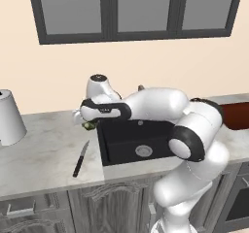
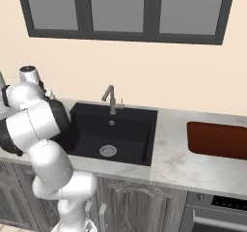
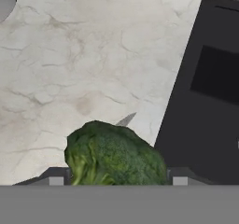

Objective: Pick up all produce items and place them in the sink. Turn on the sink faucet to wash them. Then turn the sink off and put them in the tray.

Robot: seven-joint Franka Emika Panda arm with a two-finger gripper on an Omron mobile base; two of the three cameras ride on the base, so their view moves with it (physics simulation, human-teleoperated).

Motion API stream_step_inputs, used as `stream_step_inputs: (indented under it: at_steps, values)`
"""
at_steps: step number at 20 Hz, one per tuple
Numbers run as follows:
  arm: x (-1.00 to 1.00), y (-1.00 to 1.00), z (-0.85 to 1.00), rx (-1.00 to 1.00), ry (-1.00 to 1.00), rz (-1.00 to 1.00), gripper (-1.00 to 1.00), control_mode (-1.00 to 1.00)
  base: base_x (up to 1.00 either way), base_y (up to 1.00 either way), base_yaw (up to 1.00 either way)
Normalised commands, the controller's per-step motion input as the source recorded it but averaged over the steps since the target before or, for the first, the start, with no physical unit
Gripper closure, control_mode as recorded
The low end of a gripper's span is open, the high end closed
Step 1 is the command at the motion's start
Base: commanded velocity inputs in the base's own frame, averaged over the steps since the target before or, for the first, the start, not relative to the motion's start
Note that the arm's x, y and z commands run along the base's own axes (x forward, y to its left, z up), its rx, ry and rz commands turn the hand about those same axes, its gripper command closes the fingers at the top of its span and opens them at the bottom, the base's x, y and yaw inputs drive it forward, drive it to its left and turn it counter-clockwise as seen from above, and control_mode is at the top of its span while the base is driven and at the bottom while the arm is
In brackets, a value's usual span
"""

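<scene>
The sink (image 2: 108,134), a large rectangular matte-black basin with a round silver drain (image 2: 108,151) in its floor, is set into the pale marbled stone counter (image 1: 44,152). From the right base camera the basin floor looks bare apart from the drain. Behind it rises the slim brushed-metal gooseneck faucet (image 2: 110,98) with its angular bent spout. On the counter to the right of the basin, well apart from it, lies the shallow rectangular reddish-brown tray (image 2: 218,140) with a low rim.

The white arm reaches across the basin to its left rim, and the gripper (image 1: 87,121) hangs at that edge, just over the counter beside the sink. A white cylindrical canister (image 1: 9,118) stands far left on the counter. A black-handled knife (image 1: 80,159) lies on the stone left of the basin, blade pointing toward the back wall; in the hand camera its silver tip (image 3: 126,120) peeks out just behind the produce.

The small green broccoli floret (image 3: 114,155), bumpy and dark on top, sits between the two fingers, whose grey tips (image 3: 56,177) flank it on either side. The fingers stand wide, spread about as far as the floret's crown, and appear closed on it, though the actual contact is hidden at the bottom edge. In the left base camera a bit of green (image 1: 89,125) shows right under the hand, at the sink's left rim rather than inside the basin.
</scene>
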Motion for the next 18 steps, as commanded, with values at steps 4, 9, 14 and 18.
stream_step_inputs:
  at_steps: [4,9,14,18]
  values:
    - [0.0,-0.57,0.18,0.05,0.11,0.0,1.0,-1.0,0.0,0.0,0.0]
    - [-0.07,-0.51,0.09,0.02,0.11,-0.01,1.0,-1.0,0.0,0.0,0.0]
    - [-0.31,-0.51,0.0,0.01,0.01,0.0,1.0,-1.0,0.0,0.0,0.0]
    - [-0.49,-0.41,0.0,0.0,0.0,0.0,1.0,-1.0,0.0,0.0,0.0]
